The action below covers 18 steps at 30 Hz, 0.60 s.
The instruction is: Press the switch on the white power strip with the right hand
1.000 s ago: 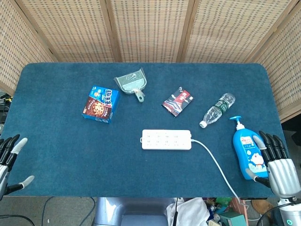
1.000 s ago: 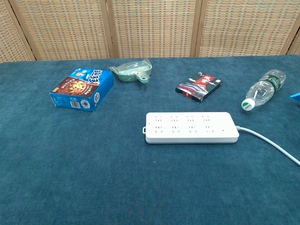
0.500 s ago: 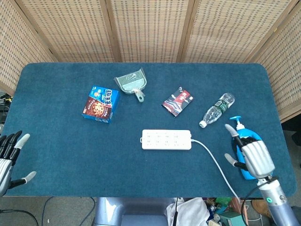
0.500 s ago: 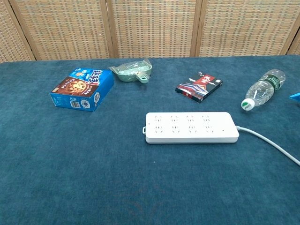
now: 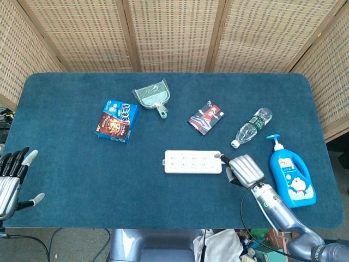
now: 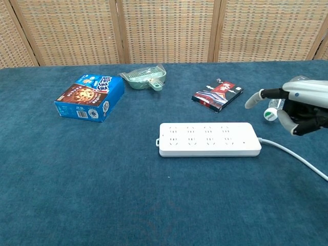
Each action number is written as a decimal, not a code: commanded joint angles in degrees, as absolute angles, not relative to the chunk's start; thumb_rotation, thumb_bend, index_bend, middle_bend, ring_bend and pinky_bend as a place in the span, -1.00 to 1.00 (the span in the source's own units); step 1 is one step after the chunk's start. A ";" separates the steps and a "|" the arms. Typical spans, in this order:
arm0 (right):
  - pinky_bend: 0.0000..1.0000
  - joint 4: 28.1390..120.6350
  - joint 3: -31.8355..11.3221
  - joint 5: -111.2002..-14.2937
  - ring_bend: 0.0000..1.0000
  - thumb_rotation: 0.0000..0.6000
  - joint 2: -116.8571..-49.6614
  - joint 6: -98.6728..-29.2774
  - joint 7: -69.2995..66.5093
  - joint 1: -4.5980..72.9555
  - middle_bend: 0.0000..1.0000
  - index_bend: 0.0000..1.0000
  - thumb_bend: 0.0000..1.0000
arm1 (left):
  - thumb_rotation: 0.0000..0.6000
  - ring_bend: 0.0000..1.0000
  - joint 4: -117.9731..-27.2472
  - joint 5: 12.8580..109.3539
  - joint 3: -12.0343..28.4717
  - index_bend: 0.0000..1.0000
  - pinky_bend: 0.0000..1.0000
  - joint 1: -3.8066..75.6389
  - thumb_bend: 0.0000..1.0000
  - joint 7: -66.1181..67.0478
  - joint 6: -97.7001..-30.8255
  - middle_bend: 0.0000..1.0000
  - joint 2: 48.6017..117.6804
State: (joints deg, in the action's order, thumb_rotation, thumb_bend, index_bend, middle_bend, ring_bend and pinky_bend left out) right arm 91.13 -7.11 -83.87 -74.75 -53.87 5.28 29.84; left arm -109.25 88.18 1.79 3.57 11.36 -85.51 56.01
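The left hand [image 5: 11, 180] is seen at the near left desk [image 5: 82, 185] edge, fingers spread and empty. The right hand [image 5: 244, 169] is held just right of the white power strip [image 5: 193, 162] at mid-desk, one finger extended toward its cable end, the rest curled. A cookie box [image 5: 116, 120] lies farther back.

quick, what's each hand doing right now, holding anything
Left hand: open, fingers apart, holds nothing.
Right hand: holds nothing, one finger stretched out toward the white power strip, the rest curled in.
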 commanded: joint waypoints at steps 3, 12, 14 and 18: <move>1.00 89.16 -7.12 -79.47 0.95 1.00 -77.14 -50.35 8.21 31.92 0.87 -0.64 0.61 | 1.00 -1.00 -109.31 87.34 2.02 -1.00 -1.00 3.94 -1.00 11.90 -85.01 -1.00 56.25; 1.00 87.17 -6.03 -76.37 0.95 1.00 -79.08 -47.66 11.26 33.66 0.87 -0.63 0.61 | 1.00 -1.00 -109.47 87.02 1.93 -1.00 -1.00 4.11 -1.00 12.45 -84.86 -1.00 56.48; 1.00 87.10 -5.91 -75.89 0.95 1.00 -79.34 -47.43 11.73 33.91 0.87 -0.63 0.61 | 1.00 -1.00 -109.52 87.00 1.92 -1.00 -1.00 4.12 -1.00 12.54 -84.92 -1.00 56.53; 1.00 87.01 -5.84 -74.97 0.95 1.00 -79.82 -47.33 12.68 34.37 0.87 -0.63 0.62 | 1.00 -1.00 -109.53 86.96 1.89 -1.00 -1.00 4.11 -1.00 12.80 -85.02 -1.00 56.65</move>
State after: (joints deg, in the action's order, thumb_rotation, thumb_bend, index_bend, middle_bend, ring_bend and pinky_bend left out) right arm 87.03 -5.86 -75.05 -79.74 -47.36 12.59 34.28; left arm -109.52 86.96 1.89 4.12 12.81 -85.02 56.65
